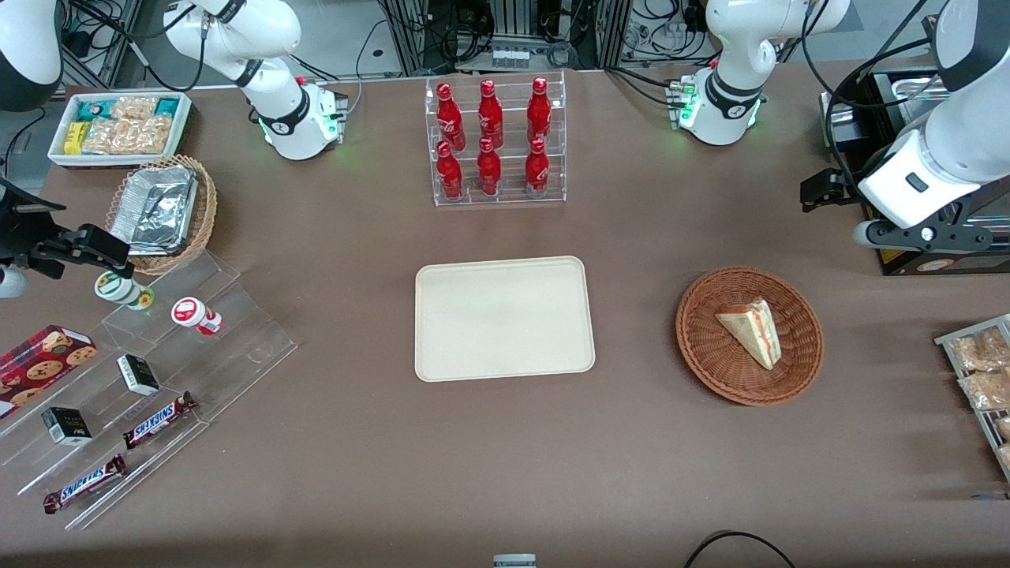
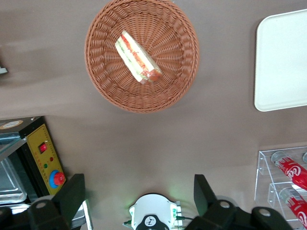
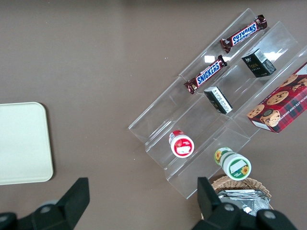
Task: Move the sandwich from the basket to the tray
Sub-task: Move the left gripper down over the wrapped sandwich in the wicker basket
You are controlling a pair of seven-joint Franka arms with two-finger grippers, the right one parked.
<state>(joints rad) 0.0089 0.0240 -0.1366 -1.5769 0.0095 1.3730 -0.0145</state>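
My pincer hangs high above the worktop, spread wide and holding nothing; its two dark fingers stand well apart with brown surface and a white arm base showing between them. In the front view it sits up at my arm's end of the worktop, farther from the front camera than the basket and well clear of it.

The sandwich lies in the basket, a pale wedge resting on its side, its red and green filling showing along one long edge. From my wrist I see the same wedge lying slantwise across the woven floor of the basket, roughly in its middle.

The tray lies flat on the worktop beside the basket, toward the parked arm's end, apart from it with a strip of brown surface between. Nothing rests on the tray.

Farther from the front camera than the tray stands a clear rack with six red bottles in two rows. A box with a yellow panel and a red button stands on the worktop at my arm's end.
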